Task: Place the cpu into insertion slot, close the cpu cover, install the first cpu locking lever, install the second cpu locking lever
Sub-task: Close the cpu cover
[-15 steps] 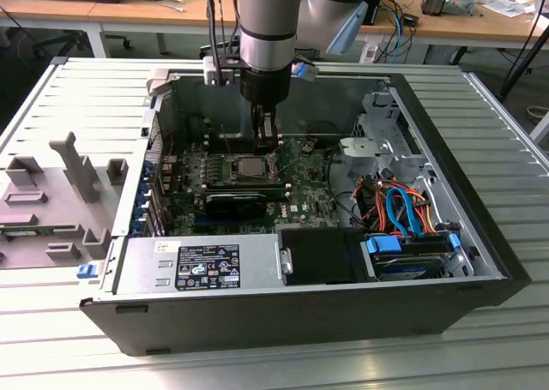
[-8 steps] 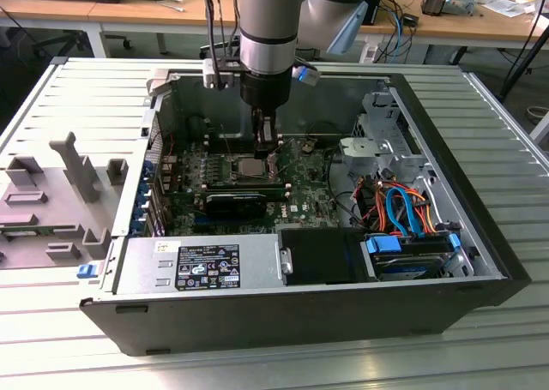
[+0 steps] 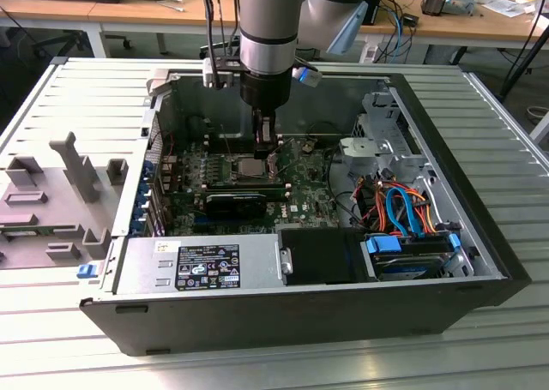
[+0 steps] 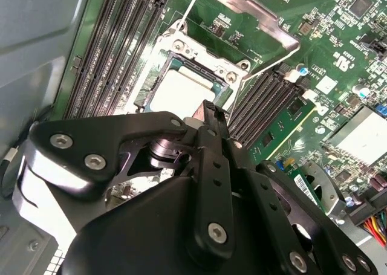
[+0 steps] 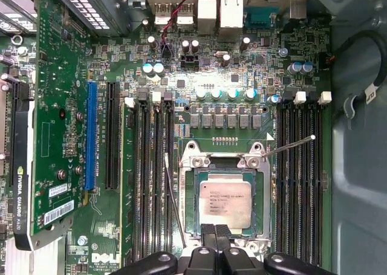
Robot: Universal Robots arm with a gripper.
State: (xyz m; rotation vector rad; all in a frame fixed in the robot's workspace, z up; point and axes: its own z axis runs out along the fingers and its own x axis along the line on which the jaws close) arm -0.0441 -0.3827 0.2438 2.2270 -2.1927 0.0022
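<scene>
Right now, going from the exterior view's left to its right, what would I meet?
Grey plastic fixture on the table → cpu → silver drive cage → the case's black right wall.

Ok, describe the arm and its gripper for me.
The arm is a silver-grey cylinder with a black band near its lower end, and a light blue joint cap behind it. Thin black cables run alongside. The gripper is matte black, built of flat rounded linkage bars pinned with silver screws.
</scene>
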